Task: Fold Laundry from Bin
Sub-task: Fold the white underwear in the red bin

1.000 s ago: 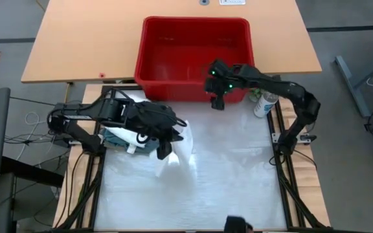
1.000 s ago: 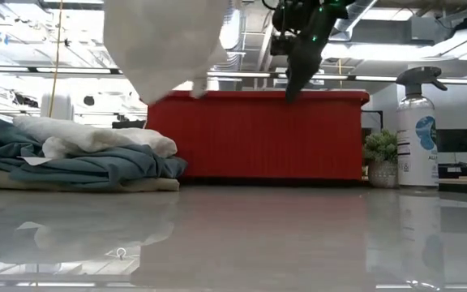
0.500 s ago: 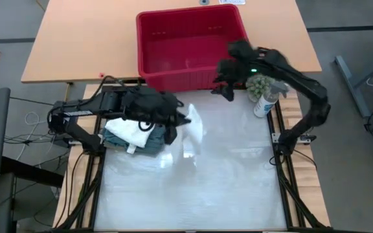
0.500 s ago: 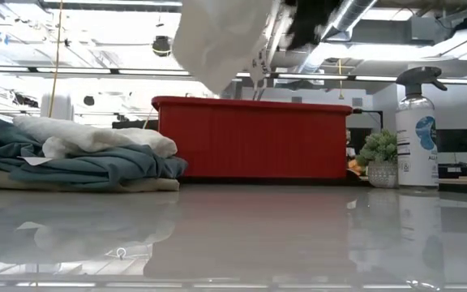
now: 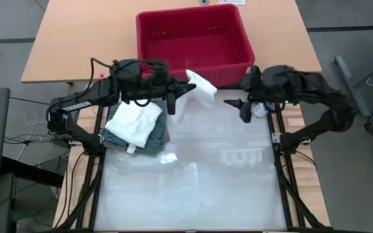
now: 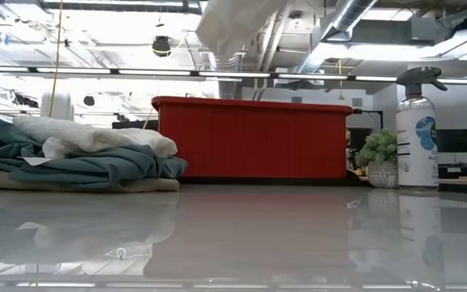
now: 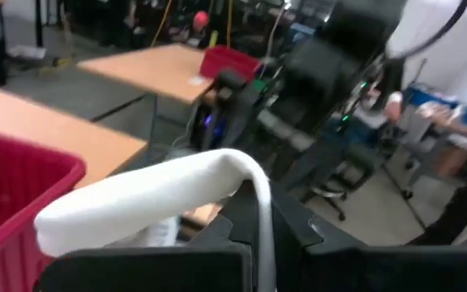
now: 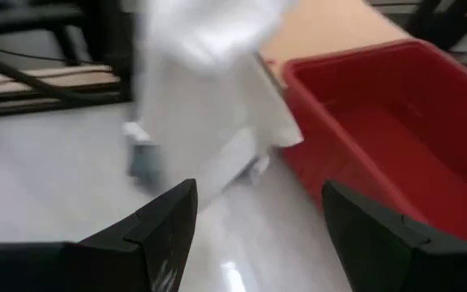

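My left gripper (image 5: 175,92) is raised just in front of the red bin (image 5: 193,39) and is shut on a white garment (image 5: 201,86). The garment hangs high above the table (image 6: 233,28) and drapes over the fingers (image 7: 152,203). My right gripper (image 5: 237,109) hovers open at the right, near the bin's front right corner, with nothing between its fingers (image 8: 254,235). It faces the hanging white garment (image 8: 209,97). A folded pile (image 5: 135,126), white on top of teal, lies on the table at the left. My left gripper pinches the white garment between its two fingers at a fold or edge (image 7: 256,191); how many layers I cannot tell. The fingers point about level toward the table's right. The cloth drapes over the fingers and hangs slack below, lifted clear of the table.
A spray bottle (image 6: 416,130) and a small potted plant (image 6: 379,154) stand at the table's right edge, below my right arm. The bin (image 6: 254,138) stands at the far edge. The white tabletop (image 5: 193,181) lies in front of both grippers.
My left gripper has risen and swung toward the far right, tipping up to level and carrying the white garment up from beside the pile. My right gripper has left the bin's near rim, rising and drawing back toward the right edge. The bin has slid toward the far edge.
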